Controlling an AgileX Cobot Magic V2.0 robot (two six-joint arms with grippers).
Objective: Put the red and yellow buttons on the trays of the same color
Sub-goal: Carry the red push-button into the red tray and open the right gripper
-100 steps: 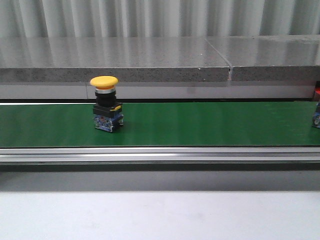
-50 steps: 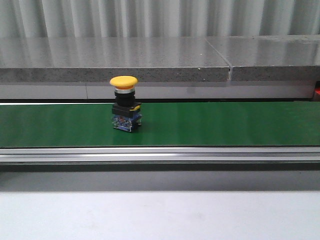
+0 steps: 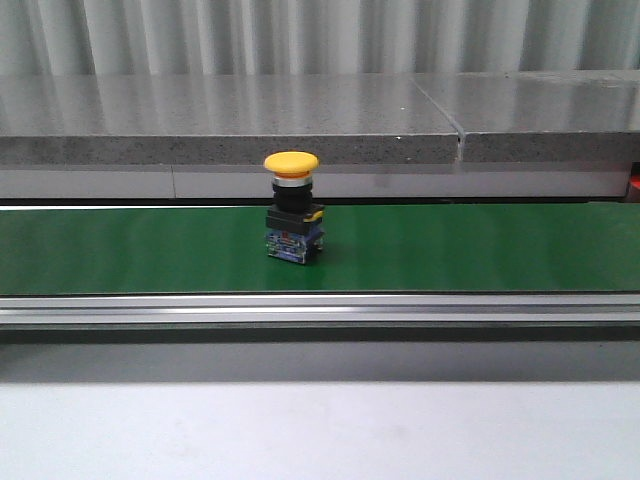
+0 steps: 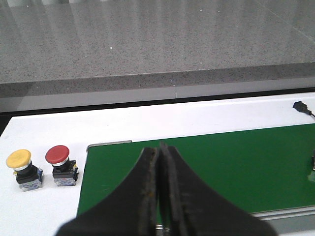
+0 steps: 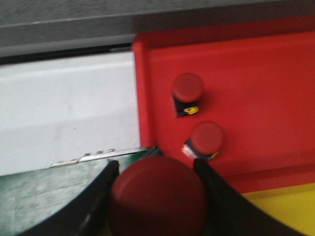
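Note:
A yellow-capped button (image 3: 291,205) stands upright on the green belt (image 3: 450,250), left of the middle in the front view. No gripper shows in that view. My left gripper (image 4: 160,148) is shut and empty above the belt's end (image 4: 221,162). A yellow button (image 4: 20,168) and a red button (image 4: 60,164) stand on the white table beside it. My right gripper (image 5: 156,164) is shut on a red button (image 5: 157,199), fingers on both sides of its cap. Beyond it lies the red tray (image 5: 256,73), holding two red buttons (image 5: 187,88) (image 5: 207,137). A corner of the yellow tray (image 5: 285,206) shows.
A grey stone ledge (image 3: 300,125) runs behind the belt and a metal rail (image 3: 320,310) along its front. A white tabletop (image 5: 69,108) lies beside the red tray. A black connector (image 4: 301,106) lies on the white surface past the belt.
The yellow button has ridden rightward along the belt. The button at the belt's right edge one second ago is gone from the front view.

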